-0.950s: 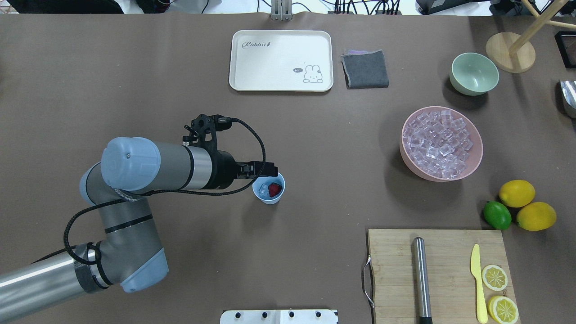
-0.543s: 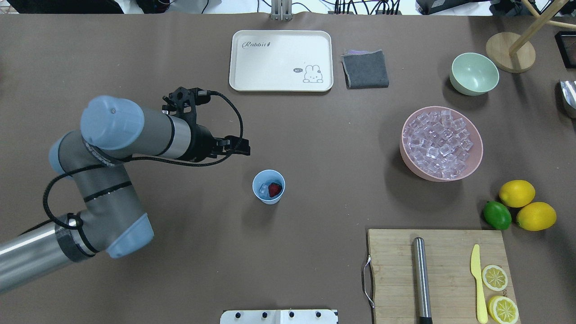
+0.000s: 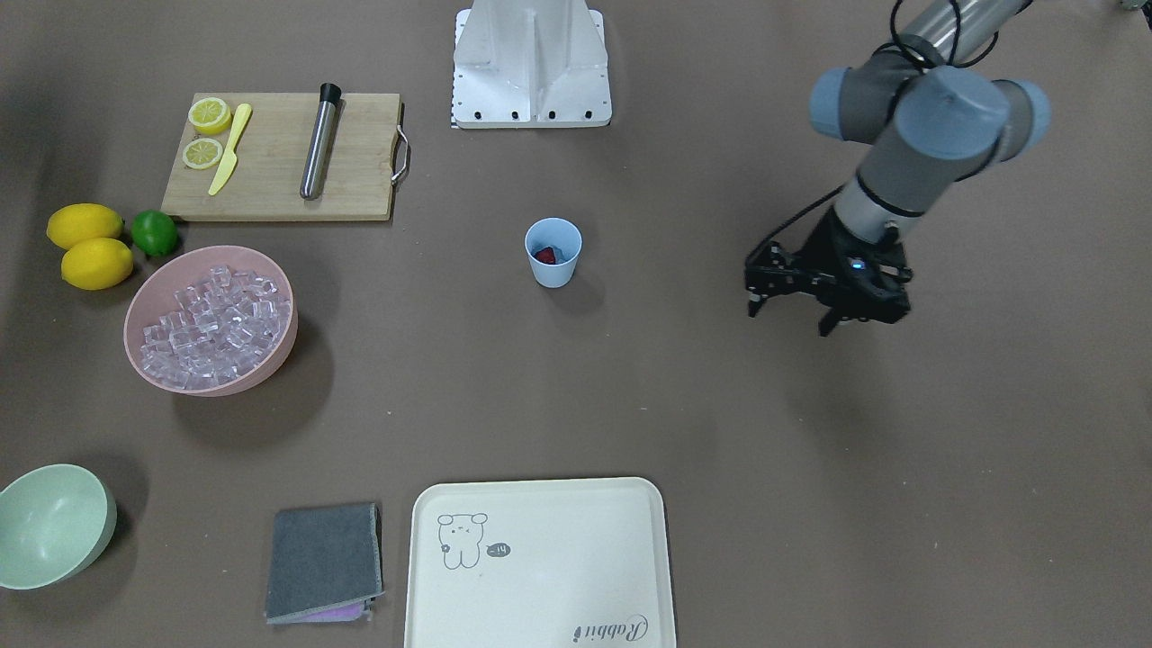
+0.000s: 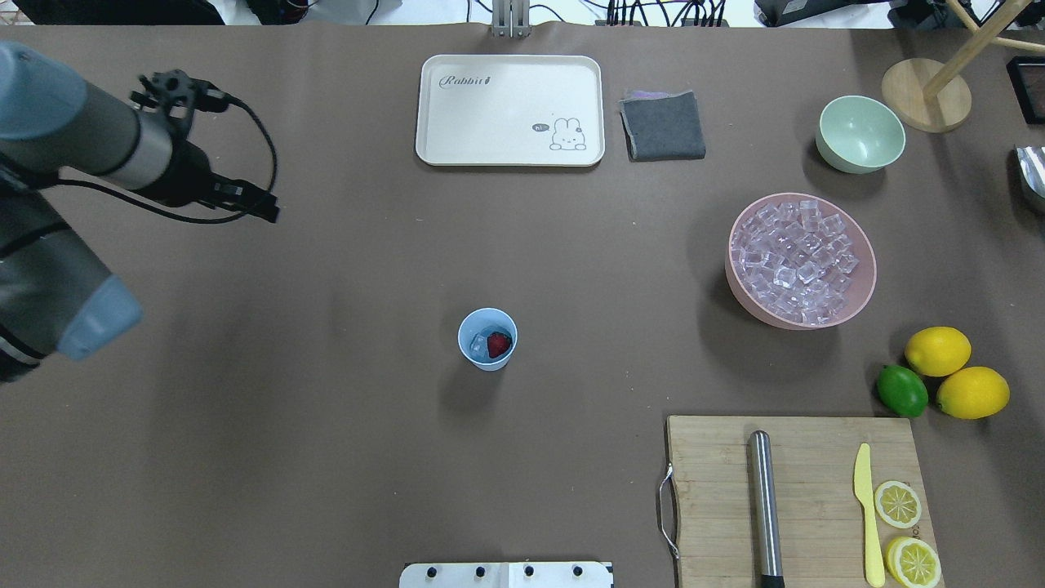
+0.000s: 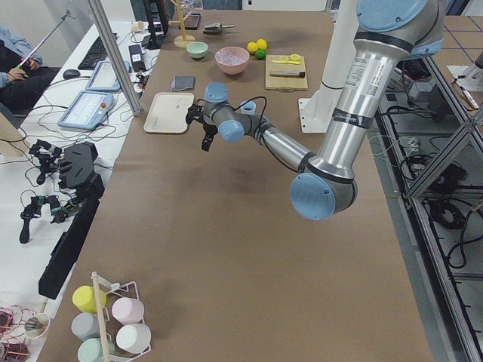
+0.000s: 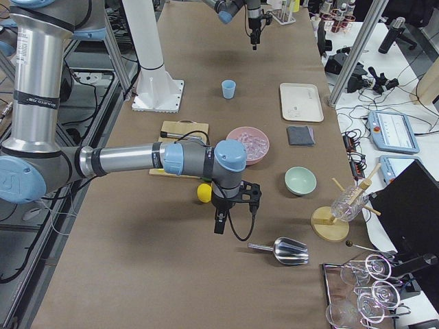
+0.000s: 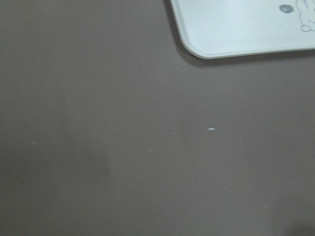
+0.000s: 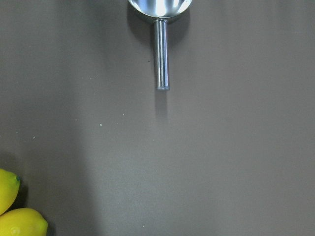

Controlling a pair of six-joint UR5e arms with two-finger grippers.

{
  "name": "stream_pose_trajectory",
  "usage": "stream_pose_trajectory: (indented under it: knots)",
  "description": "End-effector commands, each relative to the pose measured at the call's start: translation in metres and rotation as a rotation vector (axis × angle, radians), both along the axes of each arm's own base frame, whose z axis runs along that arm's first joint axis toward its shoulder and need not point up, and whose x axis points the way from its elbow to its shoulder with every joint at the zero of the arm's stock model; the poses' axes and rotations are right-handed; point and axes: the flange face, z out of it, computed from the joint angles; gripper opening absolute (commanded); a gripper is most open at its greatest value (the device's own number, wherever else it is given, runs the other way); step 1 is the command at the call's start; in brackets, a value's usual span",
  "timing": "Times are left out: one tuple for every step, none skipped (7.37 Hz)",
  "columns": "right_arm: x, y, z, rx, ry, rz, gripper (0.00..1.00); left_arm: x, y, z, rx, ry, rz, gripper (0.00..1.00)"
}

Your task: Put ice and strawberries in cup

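The light blue cup (image 4: 487, 360) stands upright mid-table, also in the front view (image 3: 553, 268). In it lie a red strawberry (image 4: 499, 345) and a clear ice cube (image 4: 477, 344). The heap of ice (image 4: 796, 257) fills a pink bowl (image 4: 759, 310) at the right. My left gripper (image 4: 268, 214) hangs open and empty above the table far left of the cup, with its fingers apart in the front view (image 3: 790, 322). My right gripper (image 6: 219, 226) shows only in the right side view, near the lemons; it is open.
A white rabbit tray (image 4: 510, 110), a grey cloth (image 4: 663, 125) and a pale green bowl (image 4: 860, 133) lie at the far edge. Two lemons (image 4: 937, 350), a lime (image 4: 901, 390) and a cutting board (image 4: 804, 498) with a knife and a steel rod are front right. A metal scoop (image 8: 160, 10) lies beyond.
My left arm has drawn back from over the cup to the far left, and its gripper is now well clear of it. The cup, strawberry and ice cube stayed put.
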Motion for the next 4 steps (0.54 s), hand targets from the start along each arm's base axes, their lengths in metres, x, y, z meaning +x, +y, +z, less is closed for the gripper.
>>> stream_pose_trajectory:
  knots:
    - [0.001, 0.001, 0.002, -0.006, 0.0, 0.004, 1.0, -0.146, -0.019, 0.074, 0.057, -0.085, 0.074, 0.98]
    - [0.001, 0.0, 0.002, -0.005, 0.0, 0.004, 1.0, -0.194, -0.021, 0.096, 0.074, -0.138, 0.11, 0.98]
    - [0.001, 0.0, 0.002, -0.005, 0.0, 0.004, 1.0, -0.238, -0.018, 0.114, 0.07, -0.182, 0.133, 0.98]
    - [0.001, 0.001, 0.002, -0.006, 0.0, 0.004, 1.0, -0.281, -0.004, 0.142, 0.065, -0.196, 0.171, 0.98]
